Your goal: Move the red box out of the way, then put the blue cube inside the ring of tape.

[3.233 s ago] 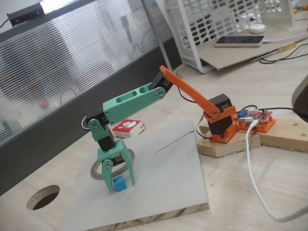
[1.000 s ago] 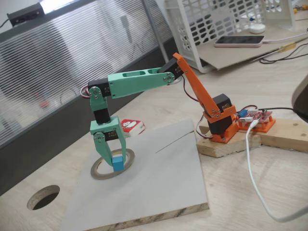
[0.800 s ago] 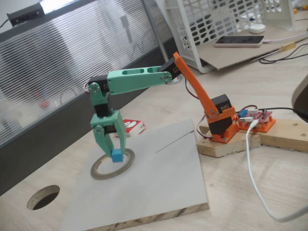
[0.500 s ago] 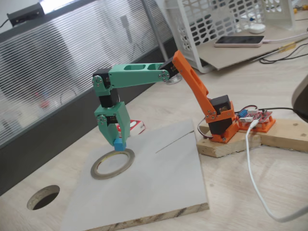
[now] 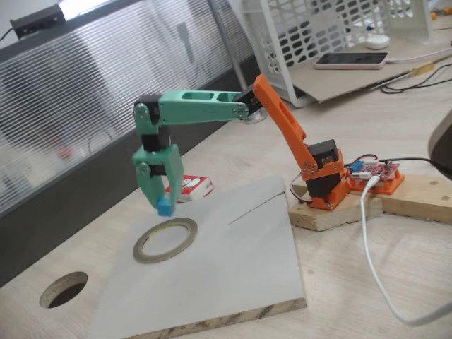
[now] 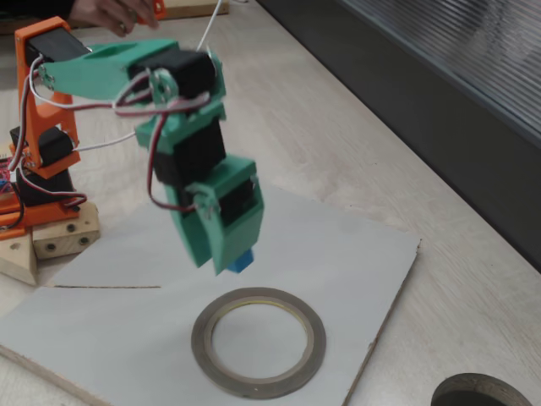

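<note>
Even, diffuse light is filling both fixed views. A bright strip is glaring across the corrugated panel at upper left. Shadows are staying faint on the white board. The green gripper is appearing slightly soft; backgrounds are blurring mildly.

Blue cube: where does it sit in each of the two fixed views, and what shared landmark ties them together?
A fixed view: blue cube left of centre, held at the fingers' tips, above the ring of tape.
Another fixed view: the cube near centre, peeking below the fingers.
Shared landmark: the ring of tape just beneath it.

wide side view, close opposite view
</note>
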Available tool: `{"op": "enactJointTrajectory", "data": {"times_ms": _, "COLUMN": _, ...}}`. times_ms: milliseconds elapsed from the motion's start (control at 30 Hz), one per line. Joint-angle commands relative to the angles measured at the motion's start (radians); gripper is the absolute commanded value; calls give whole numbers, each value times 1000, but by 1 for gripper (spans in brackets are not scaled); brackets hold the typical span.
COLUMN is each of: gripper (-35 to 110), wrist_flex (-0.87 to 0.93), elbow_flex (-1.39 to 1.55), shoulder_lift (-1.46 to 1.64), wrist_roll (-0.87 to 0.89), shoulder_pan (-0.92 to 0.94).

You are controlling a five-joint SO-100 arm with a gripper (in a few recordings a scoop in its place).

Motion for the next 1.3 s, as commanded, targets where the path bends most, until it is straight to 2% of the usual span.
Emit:
{"op": "enactJointTrajectory", "data": {"times_ms": 0, "gripper": 8, "wrist_flex": -6, "elbow_flex": -126, "shoulder_lift": -26, "wrist_roll": 5, "shoulder_pan": 26}}
{"op": "enactJointTrajectory", "data": {"times_ms": 267, "gripper": 8, "wrist_flex": -6, "elbow_flex": -296, "shoulder_lift": -209, "wrist_roll": 5, "shoulder_pan": 26}}
{"op": "enactJointTrajectory", "data": {"times_ms": 533, "gripper": 8, "wrist_flex": -6, "elbow_flex": -319, "shoulder_lift": -313, "wrist_roll": 5, "shoulder_pan": 26}}
{"op": "enactJointTrajectory", "data": {"times_ms": 933, "gripper": 8, "wrist_flex": -8, "elbow_flex": -319, "shoulder_lift": -333, "wrist_roll": 5, "shoulder_pan": 31}}
{"op": "enactJointTrajectory", "data": {"times_ms": 1067, "gripper": 8, "wrist_flex": -11, "elbow_flex": -319, "shoulder_lift": -333, "wrist_roll": 5, "shoulder_pan": 95}}
{"op": "enactJointTrajectory", "data": {"times_ms": 1267, "gripper": 8, "wrist_flex": -103, "elbow_flex": -318, "shoulder_lift": -333, "wrist_roll": 5, "shoulder_pan": 109}}
